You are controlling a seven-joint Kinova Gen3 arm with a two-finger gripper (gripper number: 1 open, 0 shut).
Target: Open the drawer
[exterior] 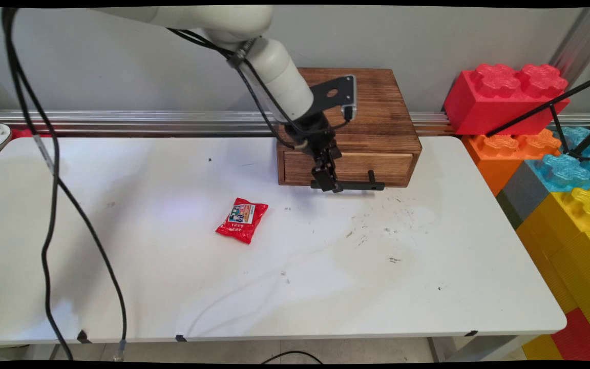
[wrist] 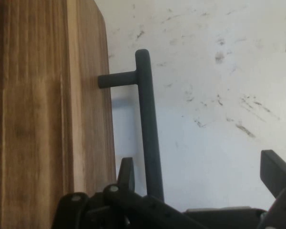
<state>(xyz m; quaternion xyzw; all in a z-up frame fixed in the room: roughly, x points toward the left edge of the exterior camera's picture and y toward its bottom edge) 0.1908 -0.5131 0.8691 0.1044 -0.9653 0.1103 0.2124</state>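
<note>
At drawer handle (wrist: 150, 129), tool (wrist: 200, 179) spread, table (wrist: 219, 95) beside.

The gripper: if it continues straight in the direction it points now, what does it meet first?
Probably the drawer's black bar handle, which runs between the open fingers of the gripper; beyond it lies the white table.

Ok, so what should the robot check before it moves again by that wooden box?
1. Gripper open: ok, its fingers stand apart.
2. Black handle between the fingers: ok, though much nearer one finger.
3. Fingers touching the handle: cannot tell.
4. Drawer shut in the wooden box: ok, it looks shut.
5. Red packet out of the way: ok, it lies apart on the table.
</note>
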